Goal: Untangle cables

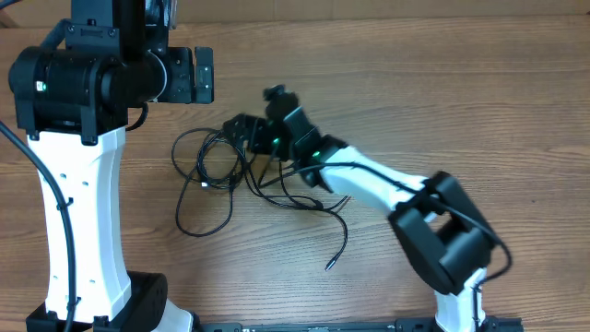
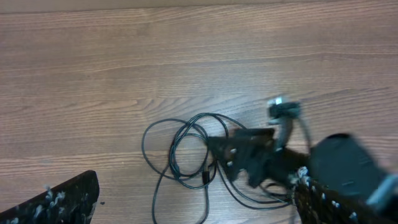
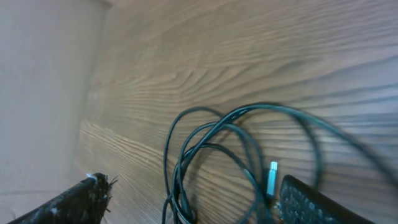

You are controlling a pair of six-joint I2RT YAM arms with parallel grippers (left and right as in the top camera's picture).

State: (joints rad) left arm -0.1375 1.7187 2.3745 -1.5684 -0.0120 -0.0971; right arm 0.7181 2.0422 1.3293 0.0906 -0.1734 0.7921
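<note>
The cables [image 1: 207, 175] are thin black cords lying in loose overlapping loops on the wooden table, with one free plug end [image 1: 329, 266] trailing toward the front. My right gripper [image 1: 241, 131] hangs low over the right side of the loops. In the right wrist view this gripper [image 3: 199, 208] is open, with the cable loops [image 3: 211, 155] and a silver plug [image 3: 272, 177] lying between its spread fingers, unclamped. My left gripper [image 1: 198, 76] is held high behind the cables; it [image 2: 199, 211] is open and holds nothing, with the cables [image 2: 186, 149] below it.
The left arm's white link runs along the left edge. The right arm's black and white links [image 1: 433, 226] stretch from the front right toward the centre. Bare wooden table [image 1: 461, 74] surrounds the cables.
</note>
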